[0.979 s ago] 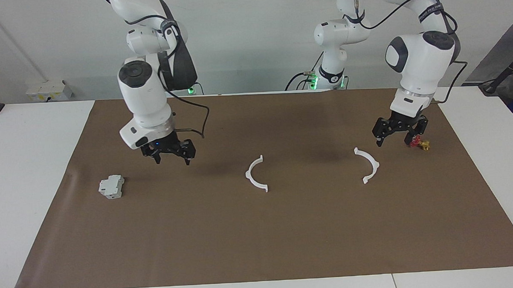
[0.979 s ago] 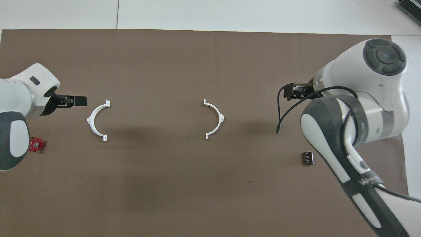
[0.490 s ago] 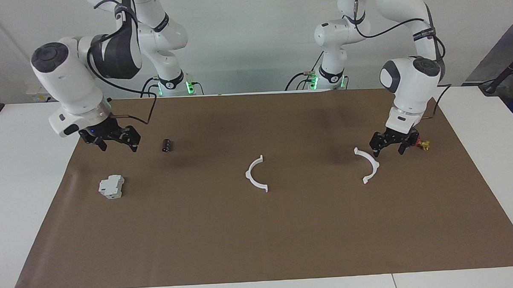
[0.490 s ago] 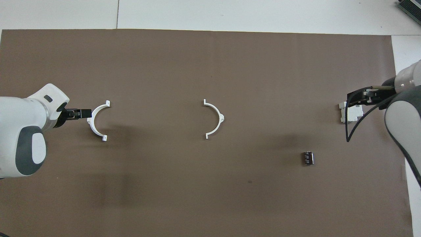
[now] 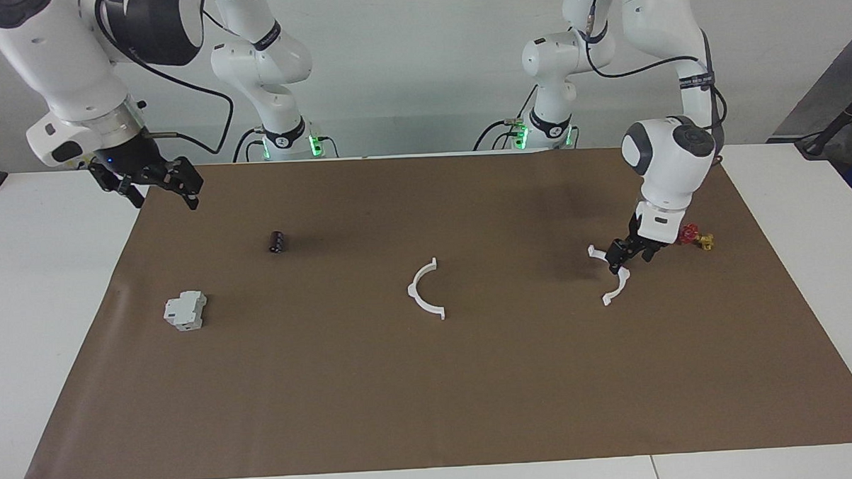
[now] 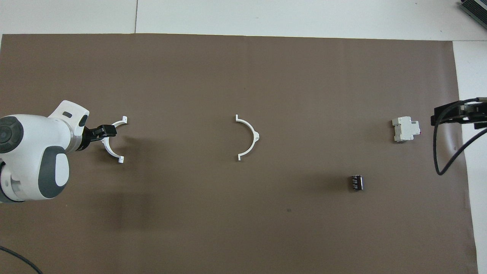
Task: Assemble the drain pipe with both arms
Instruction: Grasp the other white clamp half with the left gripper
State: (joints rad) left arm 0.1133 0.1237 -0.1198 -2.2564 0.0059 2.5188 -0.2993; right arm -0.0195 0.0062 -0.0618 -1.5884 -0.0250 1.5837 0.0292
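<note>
Half-ring at the left arm's end (image 5: 615, 279): flat on the brown mat (image 5: 431, 381), its hollow turned toward the middle of the table; the line between its two tabbed ends runs nearer-to-farther from the robots (tilted a little off that line).
Half-ring at mid-table (image 5: 423, 290): also flat, its hollow turned toward the left arm's end, so the two arcs open toward each other; its ends line up much the same way. The two pieces lie well apart.
Left gripper (image 5: 625, 255): down at the first half-ring, at the back of the arc near its middle. Its fingers stand spread, one either side of the thin band; whether they touch the plastic I cannot tell.
Left arm: bent steeply down from its base, wrist almost vertical over the arc; in the overhead view its white forearm covers the mat beside the piece.
Right gripper (image 5: 156, 186): raised in the air over the mat's edge at the right arm's end, fingers spread, nothing between them.
Right arm: lifted high, still moving.
Grey-white block (image 5: 185, 310): on the mat toward the right arm's end.
Black cylinder (image 5: 276, 242): nearer the robots than the block.
Red-and-brass valve (image 5: 695, 237): on the mat just beside the left wrist.
</note>
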